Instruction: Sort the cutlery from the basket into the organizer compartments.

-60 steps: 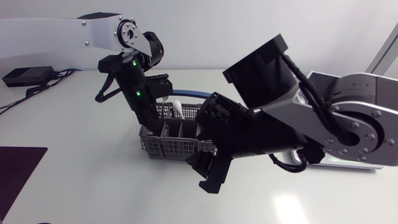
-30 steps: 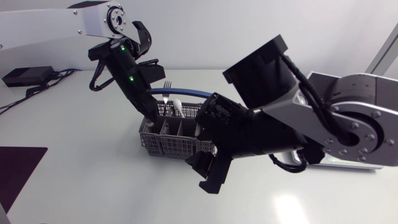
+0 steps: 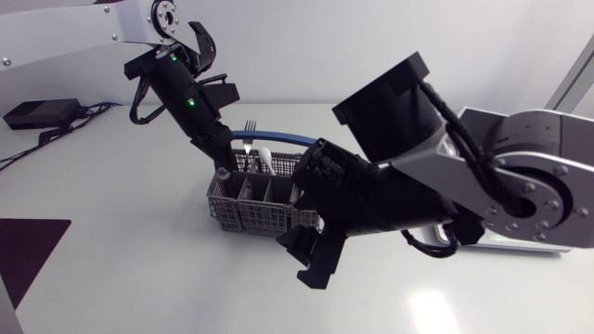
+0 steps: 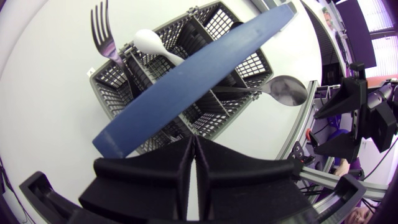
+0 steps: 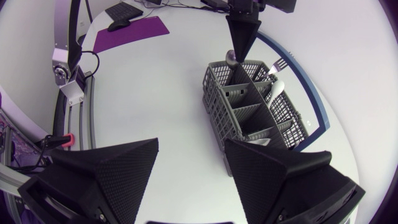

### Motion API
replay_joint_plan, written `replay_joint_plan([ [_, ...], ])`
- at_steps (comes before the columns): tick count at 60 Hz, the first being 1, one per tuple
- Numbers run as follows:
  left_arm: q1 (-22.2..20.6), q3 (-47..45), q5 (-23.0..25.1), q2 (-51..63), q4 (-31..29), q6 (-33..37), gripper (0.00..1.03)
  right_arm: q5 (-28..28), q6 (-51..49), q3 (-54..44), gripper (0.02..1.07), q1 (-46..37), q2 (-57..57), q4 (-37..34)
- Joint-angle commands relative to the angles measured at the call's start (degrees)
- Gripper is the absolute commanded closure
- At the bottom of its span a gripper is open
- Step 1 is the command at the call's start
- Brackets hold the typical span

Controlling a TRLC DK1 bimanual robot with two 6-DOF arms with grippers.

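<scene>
Metal spoon point(image 4: 283, 90) in left claw's point(image 4: 193, 144) grip

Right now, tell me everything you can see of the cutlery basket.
Grey plastic basket, open grid walls, partitions splitting it into several compartments, a flat blue handle across it. It stands upright on the white table between the arms. A fork stands tines up at one end with a white spoon beside it; a metal spoon leans out at the other end. The left gripper, jaws together, hangs over the fork-end corner; whether it touches the basket I cannot tell.
</scene>
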Motion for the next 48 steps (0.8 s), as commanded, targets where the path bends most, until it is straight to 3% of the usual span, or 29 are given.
replay_joint_plan([
  [1, 0.1, 1.2, 0.5, -0.6, -0.9, -1.2, 1.00, -0.2, 0.6, -1.0, 0.27, -0.3, -0.5, -0.3],
  [20, -0.1, 1.2, -0.1, -5.1, -1.3, -1.5, 1.00, 0.1, 0.8, -0.9, 0.27, 0.0, -1.4, -0.9],
  [48, -0.9, -0.4, -0.3, -11.7, -1.3, -2.1, 1.00, 1.4, -0.3, -2.0, 0.16, 1.3, -3.9, 0.4],
])
